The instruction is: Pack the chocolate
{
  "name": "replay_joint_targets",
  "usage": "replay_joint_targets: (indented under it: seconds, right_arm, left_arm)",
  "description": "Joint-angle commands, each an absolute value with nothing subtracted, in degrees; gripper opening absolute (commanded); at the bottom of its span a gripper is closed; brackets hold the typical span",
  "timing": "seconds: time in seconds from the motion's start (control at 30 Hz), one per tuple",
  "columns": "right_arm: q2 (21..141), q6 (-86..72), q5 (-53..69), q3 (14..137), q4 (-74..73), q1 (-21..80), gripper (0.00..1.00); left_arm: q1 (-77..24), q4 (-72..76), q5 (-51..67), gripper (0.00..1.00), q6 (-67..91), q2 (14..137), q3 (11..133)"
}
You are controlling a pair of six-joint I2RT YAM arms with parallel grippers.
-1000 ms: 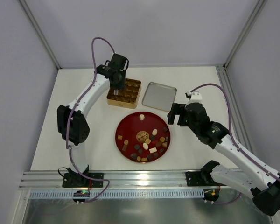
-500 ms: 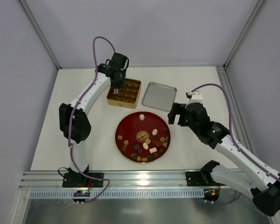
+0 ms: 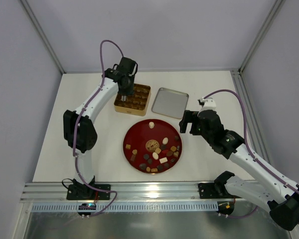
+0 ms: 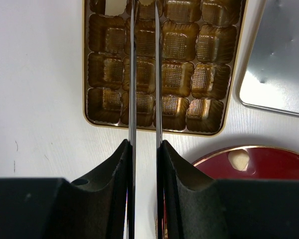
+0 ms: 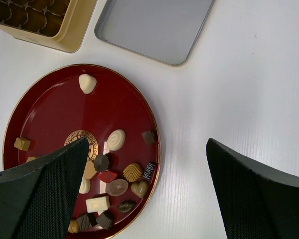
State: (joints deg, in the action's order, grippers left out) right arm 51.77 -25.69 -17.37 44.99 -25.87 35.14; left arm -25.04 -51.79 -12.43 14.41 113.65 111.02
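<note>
Centre the left gripper (image 4: 144, 5)'s nearly closed fingers, load unseen, over one tin (image 4: 209, 74) cup; the right gripper (image 5: 147, 142)'s fingers spread wide.

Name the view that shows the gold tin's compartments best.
Left wrist: the gold tin fills the frame's upper middle, cups distinct, though pincer fingers cross it. Top external shows it small; right wrist catches only a corner.

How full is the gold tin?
Mostly empty where visible: nearly every cup of the gold tin in the left wrist view is bare; chocolates sit on the plate.
</note>
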Motion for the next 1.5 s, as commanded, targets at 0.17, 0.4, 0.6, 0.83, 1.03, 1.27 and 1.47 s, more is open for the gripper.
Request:
replay_joint_targets:
  seconds: [0.17, 0.4, 0.6, 0.83, 1.03, 1.27, 1.47]
  right_arm:
    - [51.42, -26.19, -17.05, 44.74, -24.87, 34.98, 1.0]
    - [51.15, -26.37, -16.87, 44.74, -24.96, 34.98, 1.0]
    - [50.89, -26.37, -17.05, 44.74, -25.22, 34.89, 1.0]
    - [50.71, -26.37, -17.14, 44.91, -25.05, 34.98, 1.0]
    - [51.15, -26.46, -17.31, 44.91, -24.7, 34.98, 1.0]
    - [51.77, -25.84, -17.84, 45.7, -24.61, 34.89, 1.0]
    - [52.29, -25.31, -17.14, 46.93, -24.96, 34.01, 1.0]
  left_arm:
    - [-24.7, -51.24, -13.1, 0.29, 13.45, 112.24, 109.25]
    - [-24.7, -51.06, -13.45, 0.37, 13.01, 111.8, 109.07]
    - [-24.7, -52.03, -13.97, 0.39, 12.39, 111.8, 111.0]
    - [-24.7, -52.82, -9.94, 0.39, 13.8, 107.32, 111.27]
    - [-25.13, -53.0, -5.63, 0.39, 15.82, 99.69, 106.62]
    - [-29.52, -53.09, -3.34, 0.39, 16.96, 88.44, 95.74]
    - [-36.9, -53.53, -5.36, 0.39, 19.59, 79.82, 86.5]
